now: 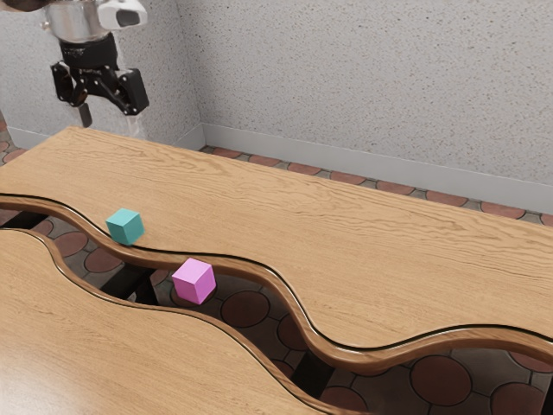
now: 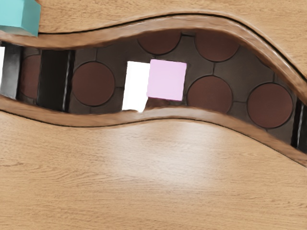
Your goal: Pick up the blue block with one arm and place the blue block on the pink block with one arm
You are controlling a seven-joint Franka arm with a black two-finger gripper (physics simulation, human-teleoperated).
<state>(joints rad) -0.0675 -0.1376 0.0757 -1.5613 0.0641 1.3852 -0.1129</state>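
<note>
I count one blue block (image 1: pixel 125 226), one pink block (image 1: pixel 193 280) at its four o'clock; my end effector (image 1: pixel 108 108) hangs wide, empty.

black hand (image 1: pixel 110 102), silver-white wrist (image 1: pixel 86 19)

Wooden table (image 1: pixel 346 225) split by a wavy gap, blue block (image 1: pixel 125 226) on its edge, pink block (image 1: pixel 193 281) in the gap

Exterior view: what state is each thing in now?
Tool: open, empty, raised high over the table.
Blue block: resting on the table, at the edge of the gap, not held.
Pink block: down in the gap, nothing on it.
</note>
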